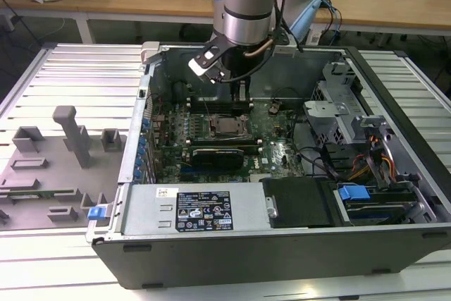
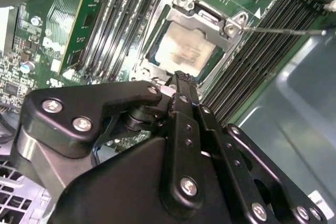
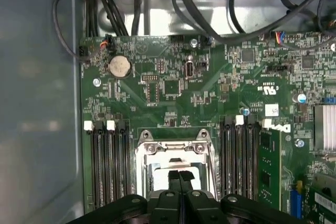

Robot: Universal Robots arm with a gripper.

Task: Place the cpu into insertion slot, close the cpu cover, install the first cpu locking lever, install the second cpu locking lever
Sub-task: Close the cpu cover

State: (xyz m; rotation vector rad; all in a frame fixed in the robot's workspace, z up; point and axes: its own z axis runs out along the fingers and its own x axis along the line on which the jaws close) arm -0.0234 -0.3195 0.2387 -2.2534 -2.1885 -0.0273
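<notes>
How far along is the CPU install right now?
Nearly done: the shiny silver-grey square chip sits in the dark-rimmed square socket, and the thin dark-grey metal frame cover looks down around it. In hand: nothing visible; the shut claw hovers over the socket. Left: a thin metal lever rod juts sideways, seemingly unlatched.

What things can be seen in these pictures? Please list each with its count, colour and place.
case: one, dark grey, open, on the slatted table
board: one, green, inside the case
slot: one, metal rim, on the board
cpu: one, silver, in the slot
cover: one, grey frame, lying around the cpu
memory slots: two groups, black, either side of the slot
card: one, black, beside the slot
tray: one, grey, at the exterior view's left of the case
arm: one, grey and blue, above the case
gripper: one, black, jaws together, over the slot
</notes>
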